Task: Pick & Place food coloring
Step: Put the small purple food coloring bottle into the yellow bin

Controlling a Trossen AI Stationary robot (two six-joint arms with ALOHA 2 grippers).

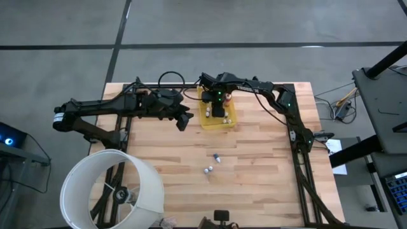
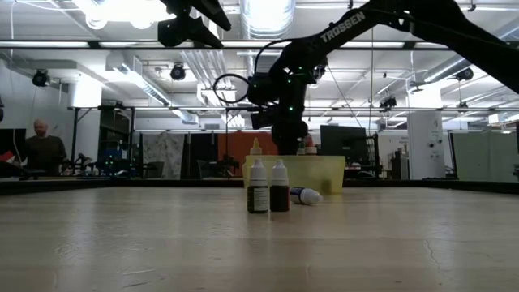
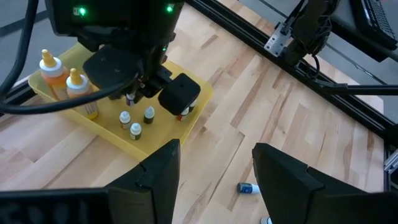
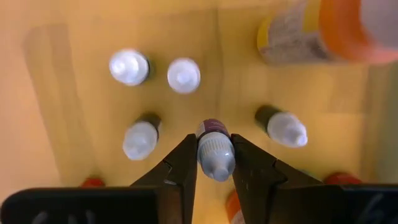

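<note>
A translucent yellow tray [image 1: 230, 121] sits far of the table's middle, holding several small white-capped food coloring bottles [image 4: 183, 75] upright and two bigger orange-tipped bottles [image 3: 53, 68]. My right gripper [image 4: 214, 163] reaches down into the tray, shut on one small bottle [image 4: 216, 149] with a purple label. My left gripper [image 3: 214, 180] hovers open and empty just left of the tray [image 3: 155, 142]. Two more small bottles [image 2: 258, 188] stand on the table nearer the front, and one [image 2: 306, 195] lies on its side. My right gripper pinches the small bottle's white cap [image 4: 216, 155] between its two fingers, one on each side. The fingers come from above, pointing down. The bottle stays upright among the others in the tray; whether its base rests on the tray floor, I cannot tell.
A large white round lampshade [image 1: 114, 191] stands at the near left corner. Cables [image 1: 172, 79] loop behind the tray. The loose bottles [image 1: 217, 158] lie mid-table with bare wood around them. Black frame rails [image 3: 311, 74] run along the table's right side.
</note>
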